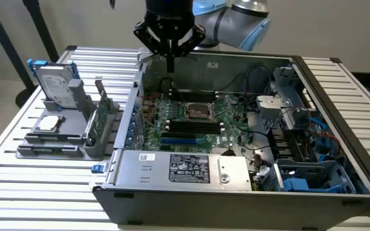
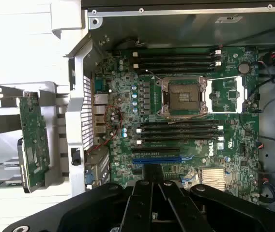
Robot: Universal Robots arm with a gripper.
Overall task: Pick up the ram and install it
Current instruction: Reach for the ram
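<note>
My gripper hangs above the open computer case, over the middle of the motherboard. Its black fingers are shut together and hold nothing. The ram, a thin green stick, stands on edge in the grey holder on the table outside the case, to the exterior view's left of the gripper. A taller green card stands beside it. The wrist view shows a green board in that holder; which of the two it is I cannot tell. The motherboard's black slots look bare.
The holder also carries a hard drive and a square silver processor. Inside the case are the open processor socket, cables and a blue-clipped drive cage. The case's metal walls ring the motherboard. All of it rests on a white slatted table.
</note>
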